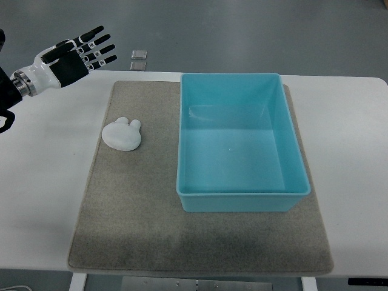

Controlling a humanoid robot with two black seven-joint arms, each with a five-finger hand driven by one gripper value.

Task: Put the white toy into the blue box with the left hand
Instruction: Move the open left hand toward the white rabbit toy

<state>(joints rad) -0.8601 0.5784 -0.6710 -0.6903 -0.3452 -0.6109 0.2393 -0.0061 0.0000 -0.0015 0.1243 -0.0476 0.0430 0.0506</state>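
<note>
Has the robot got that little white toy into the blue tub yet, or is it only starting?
Only starting. Nothing looks done: the white toy lies on the grey mat, to the left of the blue box, which is empty. The left hand is up at the far left corner with fingers spread, holding nothing and well away from the toy. Reaching, grasping, carrying and dropping it in are all left.

A grey mat (pixel 200 242) covers the white surface (pixel 48 182); two small clear squares (pixel 139 59) lie on the floor beyond.
</note>
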